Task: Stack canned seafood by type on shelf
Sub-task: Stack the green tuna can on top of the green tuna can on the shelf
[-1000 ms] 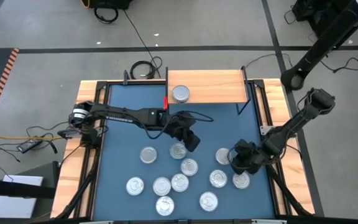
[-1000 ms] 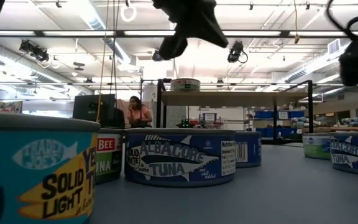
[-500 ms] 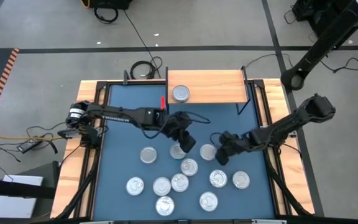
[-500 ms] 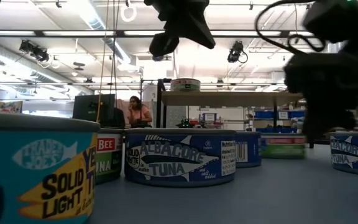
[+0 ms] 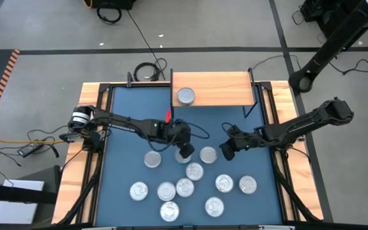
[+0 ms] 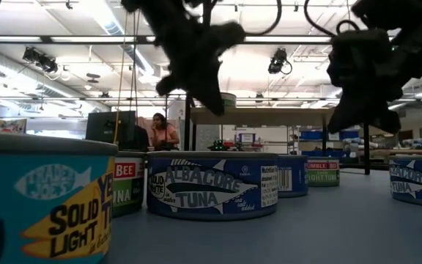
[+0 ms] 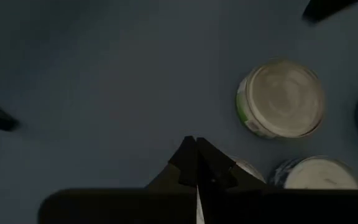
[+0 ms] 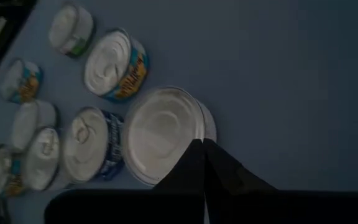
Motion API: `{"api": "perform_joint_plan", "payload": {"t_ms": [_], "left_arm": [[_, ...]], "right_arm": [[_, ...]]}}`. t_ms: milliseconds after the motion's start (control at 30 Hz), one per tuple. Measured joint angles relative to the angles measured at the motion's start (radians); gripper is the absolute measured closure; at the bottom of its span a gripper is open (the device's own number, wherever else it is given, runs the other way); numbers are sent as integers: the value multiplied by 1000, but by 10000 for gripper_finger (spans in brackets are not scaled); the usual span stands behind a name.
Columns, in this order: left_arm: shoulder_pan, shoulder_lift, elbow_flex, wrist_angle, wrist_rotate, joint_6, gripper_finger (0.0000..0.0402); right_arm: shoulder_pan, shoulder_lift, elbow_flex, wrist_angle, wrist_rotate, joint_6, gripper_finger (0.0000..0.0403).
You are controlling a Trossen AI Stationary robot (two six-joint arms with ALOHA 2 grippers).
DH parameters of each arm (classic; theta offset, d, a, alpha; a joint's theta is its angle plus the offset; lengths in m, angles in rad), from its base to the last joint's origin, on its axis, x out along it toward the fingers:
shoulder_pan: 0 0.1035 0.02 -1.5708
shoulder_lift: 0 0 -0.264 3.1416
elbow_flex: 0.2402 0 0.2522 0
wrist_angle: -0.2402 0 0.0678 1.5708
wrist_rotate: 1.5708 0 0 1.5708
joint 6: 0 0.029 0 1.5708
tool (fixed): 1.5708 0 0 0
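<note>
Left gripper [image 5: 184,151], fingers pressed together and empty, hangs directly over a flat silver-lidded tin [image 5: 183,156], nearer it than the likewise closed, empty right gripper [image 5: 226,152]; light-wood shelf [image 5: 213,89] lies beyond.

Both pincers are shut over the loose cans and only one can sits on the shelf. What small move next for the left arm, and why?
Probably open the left pincer before lowering. It is shut, hovering over a can mid-table, so it cannot straddle it as is. The shelf holds a single can; the right pincer, also shut, sits beside another can.
</note>
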Motion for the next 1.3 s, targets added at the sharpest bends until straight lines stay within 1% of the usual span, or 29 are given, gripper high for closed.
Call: {"api": "perform_joint_plan", "payload": {"t_ms": [100,200,367,567,767,833,1000,1200,1300], "left_arm": [[-2,1,-73,123,-5,-7,401],[-1,6,-101,159,-5,-27,401],[-22,15,-121,220,45,-31,401],[-51,55,-121,220,61,-35,401],[-73,102,-121,225,63,-72,401],[-85,104,-121,198,71,-91,402],[-138,84,-115,38,77,-170,402],[-255,29,-120,-171,93,-329,401],[-297,-8,-125,-215,102,-408,401]], "right_arm": [[0,-33,0,-33,1,1,403],[0,-49,0,-57,2,0,403],[0,-52,0,-86,2,0,403],[0,-45,0,-87,3,-2,403],[1,-46,0,-89,-3,-1,403],[1,-46,0,-82,-8,0,403],[1,-46,0,-81,-9,-2,403],[2,-46,0,-81,-11,-24,403],[2,-46,0,-65,-16,-26,403]]}}
